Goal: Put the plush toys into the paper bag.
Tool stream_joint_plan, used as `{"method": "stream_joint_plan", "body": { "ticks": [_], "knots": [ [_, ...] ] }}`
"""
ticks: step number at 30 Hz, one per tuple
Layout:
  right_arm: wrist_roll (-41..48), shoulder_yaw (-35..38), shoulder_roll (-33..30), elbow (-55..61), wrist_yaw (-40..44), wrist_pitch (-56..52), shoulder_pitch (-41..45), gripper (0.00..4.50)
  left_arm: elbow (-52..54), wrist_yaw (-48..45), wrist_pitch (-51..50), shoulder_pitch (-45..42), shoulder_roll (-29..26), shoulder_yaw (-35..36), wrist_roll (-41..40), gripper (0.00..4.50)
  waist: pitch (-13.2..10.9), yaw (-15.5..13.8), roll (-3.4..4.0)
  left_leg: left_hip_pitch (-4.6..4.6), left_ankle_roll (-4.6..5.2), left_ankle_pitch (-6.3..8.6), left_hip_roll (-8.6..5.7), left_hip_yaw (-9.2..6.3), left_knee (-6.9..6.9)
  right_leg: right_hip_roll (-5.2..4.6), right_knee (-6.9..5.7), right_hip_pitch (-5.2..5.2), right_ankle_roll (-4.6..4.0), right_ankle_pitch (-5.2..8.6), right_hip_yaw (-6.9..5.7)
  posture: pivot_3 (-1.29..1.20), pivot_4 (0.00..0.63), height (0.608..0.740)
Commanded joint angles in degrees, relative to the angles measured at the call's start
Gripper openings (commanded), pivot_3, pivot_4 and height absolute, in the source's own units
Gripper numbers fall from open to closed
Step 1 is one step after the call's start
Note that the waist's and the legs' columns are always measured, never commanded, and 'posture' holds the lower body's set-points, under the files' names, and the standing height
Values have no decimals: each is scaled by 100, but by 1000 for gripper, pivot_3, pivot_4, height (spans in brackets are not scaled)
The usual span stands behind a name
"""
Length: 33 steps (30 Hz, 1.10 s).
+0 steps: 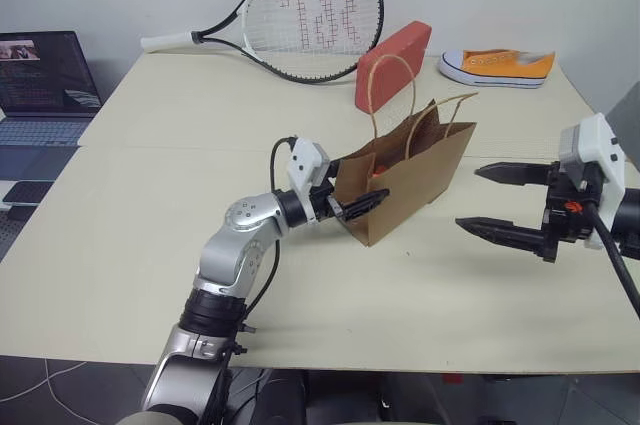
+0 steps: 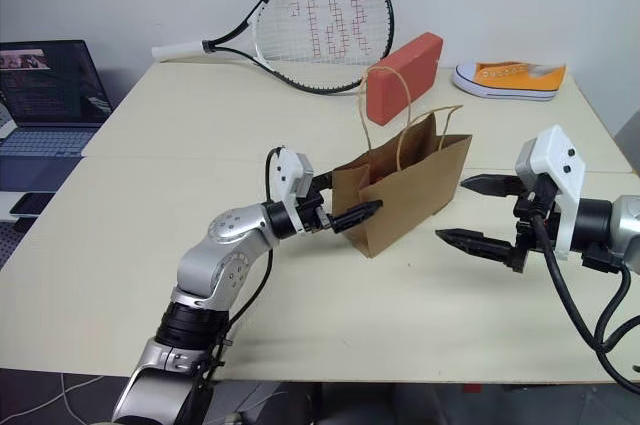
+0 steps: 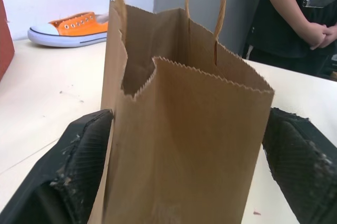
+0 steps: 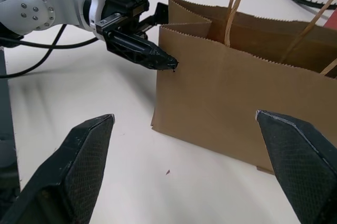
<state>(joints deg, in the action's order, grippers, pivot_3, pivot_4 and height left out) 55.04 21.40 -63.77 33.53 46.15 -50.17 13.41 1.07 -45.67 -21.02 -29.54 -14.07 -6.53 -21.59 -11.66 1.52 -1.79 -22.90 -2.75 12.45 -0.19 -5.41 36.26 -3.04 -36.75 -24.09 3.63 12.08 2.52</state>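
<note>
Worktop point(image 1: 150, 245): cream, carrying all things.
Paper bag point(image 1: 415, 180): upright mid-worktop, orange showing inside.
Left gripper point(image 1: 352, 200): fingers apart, straddling the bag's narrow end.
Right gripper point(image 1: 505, 205): fingers wide apart, empty, just beside the bag's other end.

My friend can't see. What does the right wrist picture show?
A brown kraft paper bag with twisted loop handles stands upright on a cream table. The left tool reaches its narrow end, and the right tool's black fingers stand wide apart.
</note>
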Motion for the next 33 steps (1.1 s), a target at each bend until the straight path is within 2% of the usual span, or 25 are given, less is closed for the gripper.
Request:
{"method": "stream_joint_plan", "body": {
  "ticks": [1,12,19,22,27,33],
  "knots": [
    [-149,195,133,146,51,347,-15,4500,-6,-19,156,-93,59,56,-50,3332,1,-1,-1,0,0,0,0,-1,0,0,0,0,2,-1,0,0,150,740],
    [-258,129,396,489,103,790,-103,4500,-179,-210,168,-187,64,91,-116,6,1,0,-1,0,0,0,-1,-2,3,0,0,2,20,-12,0,0,150,740],
    [-531,-11,620,723,-26,989,-280,4500,-452,-572,166,-381,-46,210,-310,6,1,0,0,-1,0,0,-1,-2,3,0,1,2,20,-11,-1,0,150,740],
    [-429,208,602,832,46,954,-501,4500,-682,-910,-4,-600,-115,357,-584,6,0,-1,-1,0,0,0,-2,-4,3,0,-2,1,20,-12,-2,0,150,740],
    [804,1391,366,1053,340,455,-985,4500,-1281,-2091,-431,-1273,-448,320,-1005,6,0,-4,-1,-4,0,0,-4,-5,4,-1,-1,2,20,-12,-2,0,150,740],
    [1528,2814,216,1541,532,-8,-2007,4500,-2336,-3536,-110,-1955,-769,-200,-577,6,1,-9,-2,-2,0,0,-3,-7,4,0,-1,5,-7,4,-5,0,150,740]
  ]
}}
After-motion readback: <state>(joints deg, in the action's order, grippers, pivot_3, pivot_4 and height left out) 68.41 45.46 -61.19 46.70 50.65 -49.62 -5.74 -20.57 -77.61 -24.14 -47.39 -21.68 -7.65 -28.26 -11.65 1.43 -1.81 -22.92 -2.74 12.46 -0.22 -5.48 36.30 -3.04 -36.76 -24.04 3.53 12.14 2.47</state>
